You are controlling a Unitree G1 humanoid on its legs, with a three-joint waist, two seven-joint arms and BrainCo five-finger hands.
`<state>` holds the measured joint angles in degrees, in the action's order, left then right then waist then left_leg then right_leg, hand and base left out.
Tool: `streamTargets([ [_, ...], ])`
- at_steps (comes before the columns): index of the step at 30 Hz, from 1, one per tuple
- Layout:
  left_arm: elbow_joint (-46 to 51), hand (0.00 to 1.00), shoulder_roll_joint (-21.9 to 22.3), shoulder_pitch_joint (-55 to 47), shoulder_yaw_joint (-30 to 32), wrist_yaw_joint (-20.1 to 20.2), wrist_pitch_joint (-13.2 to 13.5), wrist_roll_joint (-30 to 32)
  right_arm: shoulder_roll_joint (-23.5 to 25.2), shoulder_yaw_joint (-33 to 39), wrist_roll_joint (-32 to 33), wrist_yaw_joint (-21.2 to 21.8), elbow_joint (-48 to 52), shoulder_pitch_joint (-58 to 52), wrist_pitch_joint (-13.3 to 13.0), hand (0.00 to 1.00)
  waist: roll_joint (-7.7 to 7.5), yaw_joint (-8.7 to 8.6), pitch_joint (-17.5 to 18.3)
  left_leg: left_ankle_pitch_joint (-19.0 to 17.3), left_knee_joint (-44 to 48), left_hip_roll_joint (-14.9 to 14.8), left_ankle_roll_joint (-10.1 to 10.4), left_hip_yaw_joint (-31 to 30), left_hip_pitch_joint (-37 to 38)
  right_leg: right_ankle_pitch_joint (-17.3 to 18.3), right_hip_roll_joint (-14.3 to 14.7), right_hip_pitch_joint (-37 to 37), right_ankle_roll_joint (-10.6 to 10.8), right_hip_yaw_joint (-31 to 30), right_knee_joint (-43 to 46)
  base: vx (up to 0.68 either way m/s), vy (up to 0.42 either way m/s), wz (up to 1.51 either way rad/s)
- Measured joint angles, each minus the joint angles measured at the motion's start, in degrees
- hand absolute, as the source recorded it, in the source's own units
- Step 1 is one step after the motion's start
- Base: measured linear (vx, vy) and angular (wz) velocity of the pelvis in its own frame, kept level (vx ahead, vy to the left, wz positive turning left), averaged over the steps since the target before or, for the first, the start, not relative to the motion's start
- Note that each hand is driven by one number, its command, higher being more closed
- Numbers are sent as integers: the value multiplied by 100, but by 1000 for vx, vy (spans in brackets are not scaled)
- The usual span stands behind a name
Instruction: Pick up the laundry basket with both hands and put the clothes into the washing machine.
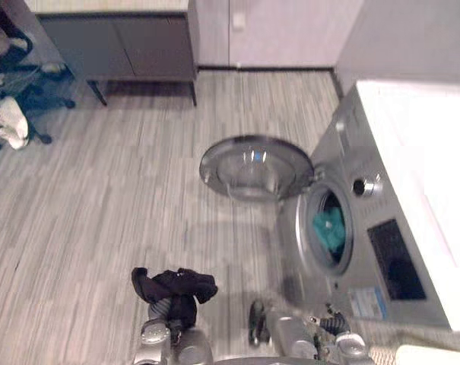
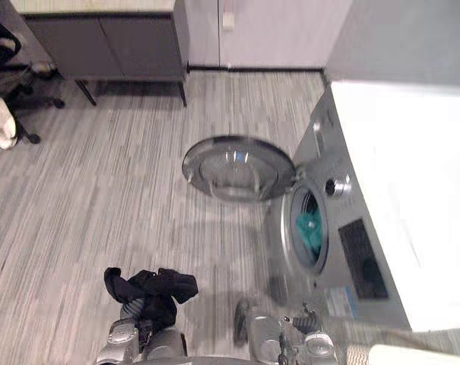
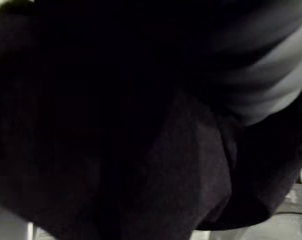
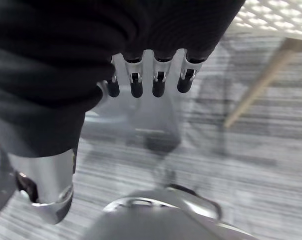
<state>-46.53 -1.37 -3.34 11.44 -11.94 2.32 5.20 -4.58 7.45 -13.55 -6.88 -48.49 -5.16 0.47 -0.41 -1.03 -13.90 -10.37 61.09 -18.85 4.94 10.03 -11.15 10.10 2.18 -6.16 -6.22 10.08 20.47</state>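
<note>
A black garment hangs bunched at the end of my left arm, low in the eye views, above the wood floor. My left hand sits under it, shut on the cloth, and dark fabric covers the left wrist view. The silver washing machine stands to the right with its round door swung wide open. A teal cloth lies inside the drum. My right hand hangs low in front of the machine, its fingers relaxed and holding nothing.
A dark cabinet on legs stands against the far wall. A wheeled chair with clothes on it is at the far left. A white lattice surface with a wooden strut shows past my right hand.
</note>
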Motion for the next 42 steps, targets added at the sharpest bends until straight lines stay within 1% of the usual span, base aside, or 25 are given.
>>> streamTargets([
  [2, 136, 100, 9, 9, -3, 61, 8, 7, 104, 116, 12, -66, 57, 1, 1, 0, -77, 49, 59, -117, -324, -94, -138, 500, -339, -2, -54, 348, 4, -210, -326, 391, -28, -44],
  [4, 167, 100, 12, 49, 1, 69, 10, 12, 197, 244, 68, -70, 55, 12, 8, 0, -53, 59, 69, -160, -1157, -84, -204, 675, -523, -4, -117, 575, 7, -381, -492, 304, 65, -49],
  [5, 160, 100, 25, 98, -4, 69, 5, 23, 302, 419, 128, -80, 49, 13, 38, 0, -47, 114, 71, -144, -2073, 40, -176, 606, -506, -1, -163, 688, 12, -583, -511, 321, 212, -76],
  [7, 157, 100, 87, 122, -7, 67, 9, 39, 352, 499, 162, -91, 42, -10, 55, 0, -73, 235, 118, -4, -3428, 380, 39, 43, -442, 136, -262, 707, 246, -1011, -422, 225, 209, -105],
  [8, 118, 100, 168, 94, -13, 66, 10, 58, 335, 497, 171, -98, 42, -6, 49, 0, 25, 267, 174, 132, -4098, 511, 227, -483, -385, 296, -252, 677, 500, -1289, -337, 186, 274, -103],
  [9, 84, 100, 209, 86, -21, 65, 8, 69, 321, 494, 170, -101, 32, -14, 51, 0, 86, 273, 207, 189, -4268, 507, 281, -657, -375, 381, -228, 656, 600, -1411, -284, 282, 484, -157],
  [10, -59, 100, 316, 51, -69, 66, 3, 115, 286, 494, 175, -110, -12, -50, 67, 0, 236, 285, 301, 608, -4273, 500, 370, -970, -292, 675, -155, 515, 852, -1825, 35, 261, 565, -149],
  [12, -140, 100, 221, 17, -85, 67, -14, 203, 499, 456, 177, -171, 9, -142, 64, 0, -56, 187, 450, 252, -3867, 683, 209, -442, -192, 808, -423, 449, 1020, -2360, 152, 209, 492, -144],
  [15, -157, 100, -23, 20, -187, 71, -13, 235, 697, 358, 173, -168, -26, -227, 94, 0, -358, 195, 723, -63, -3804, 651, 111, 475, 35, 549, -601, 158, 1258, -2911, 67, 110, 285, -138],
  [18, -204, 100, -42, 88, -212, 71, -17, 231, 653, 347, 173, -170, -85, -124, 97, 0, -308, 209, 814, -48, -3949, 429, -50, 1450, 299, 59, -703, -229, 1219, -2337, -67, 82, 229, -164],
  [20, -252, 100, -223, 220, -476, 77, -41, 219, 532, 334, 166, -177, -439, 145, 99, 0, -299, 180, 813, 48, -4289, 552, -163, 2054, 584, -76, -1151, -515, 1105, -298, -93, 53, 115, -164],
  [21, -252, 100, -257, 242, -510, 78, -42, 219, 470, 328, 166, -176, -575, 187, 104, 0, -257, 169, 796, 50, -4354, 568, -160, 2147, 641, -91, -1252, -510, 1084, 207, -129, 53, 46, -116],
  [23, -258, 100, -288, 352, -512, 72, -42, 187, 209, 287, 157, -185, -756, 372, 92, 0, -24, 30, 798, 185, -4692, 540, -103, 2371, 842, -374, -1355, -487, 772, 1375, -262, 54, -16, -97],
  [24, -258, 100, -337, 358, -523, 71, -43, 186, 98, 262, 114, -184, -864, 433, 80, 0, 64, 25, 794, 313, -4924, 592, -45, 2531, 1027, -433, -1328, -456, 687, 1578, -290, 53, -30, -76],
  [26, -366, 100, -441, 346, -688, 77, -43, 214, -35, 278, 92, -189, -953, 429, 65, 0, 147, -4, 789, 380, -5008, 554, 54, 2638, 1279, -441, -1140, -289, 696, 1360, -544, 73, -101, -76],
  [28, -483, 100, -451, 341, -751, 96, -46, 220, -87, 275, 54, -190, -1084, 425, 55, 0, 131, -4, 787, 398, -4504, 326, 90, 2607, 1273, -442, -988, -166, 701, 1148, -680, 86, -198, -71],
  [29, -485, 100, -436, 327, -750, 159, -49, 219, -97, 265, 58, -197, -1112, 411, 59, 0, 90, -10, 726, 401, -3480, -35, 87, 2465, 1019, -432, -872, -61, 689, 975, -758, 58, -226, -83],
  [30, -485, 100, -388, 281, -745, 192, -59, 219, -148, 262, 60, -202, -1114, 412, 59, 0, 150, 2, 625, 502, -2577, -357, -58, 2122, 769, -404, -715, 53, 644, 794, -764, 36, -184, -93],
  [31, -489, 100, -353, 260, -765, 197, -65, 217, -171, 255, 68, -215, -1115, 412, 62, 0, 167, 23, 562, 594, -2133, -470, -139, 1853, 589, -379, -685, 110, 604, 619, -758, 0, -26, -122],
  [32, -499, 100, -264, 202, -834, 202, -72, 214, -176, 297, 72, -253, -1099, 415, 83, 0, 151, 89, 504, 154, -1674, -366, -102, 1164, 315, -287, -590, 106, 490, 266, -722, 21, 66, -107],
  [34, -497, 100, -228, 240, -936, 208, -73, 213, -188, 383, 71, -310, -1096, 425, 100, 0, 132, 118, 451, -259, -1761, 39, -57, 552, 100, -256, -546, 97, 487, -99, -652, 61, 92, -122],
  [37, -441, 100, -196, 285, -1107, 195, -48, 186, -210, 463, 66, -315, -1095, 344, 113, 0, 199, 177, 426, -316, -3274, 766, 55, -492, 38, -96, -421, -87, 676, -649, -299, 39, 168, -109],
  [38, -401, 100, -186, 281, -1135, 197, -47, 186, -271, 461, 64, -319, -1089, 356, 115, 0, 303, 180, 415, -218, -3563, 801, 92, -620, 31, -9, -330, -176, 763, -734, -132, 24, 190, -105],
  [41, 50, 100, -293, 457, -1128, 164, -66, 131, -23, 411, 73, -325, -722, 316, 106, 0, -55, 105, 180, -529, -2822, 879, -109, -268, -344, 305, -533, -907, 1004, -1031, 971, 31, 132, -51],
  [42, 360, 100, -326, 656, -1174, 135, -68, 38, -19, 341, 133, -361, -589, 389, 110, 0, -42, 191, -33, -711, -2229, 816, -138, -143, -802, 422, -527, -1435, 1001, -1146, 1552, -45, 117, -39],
])
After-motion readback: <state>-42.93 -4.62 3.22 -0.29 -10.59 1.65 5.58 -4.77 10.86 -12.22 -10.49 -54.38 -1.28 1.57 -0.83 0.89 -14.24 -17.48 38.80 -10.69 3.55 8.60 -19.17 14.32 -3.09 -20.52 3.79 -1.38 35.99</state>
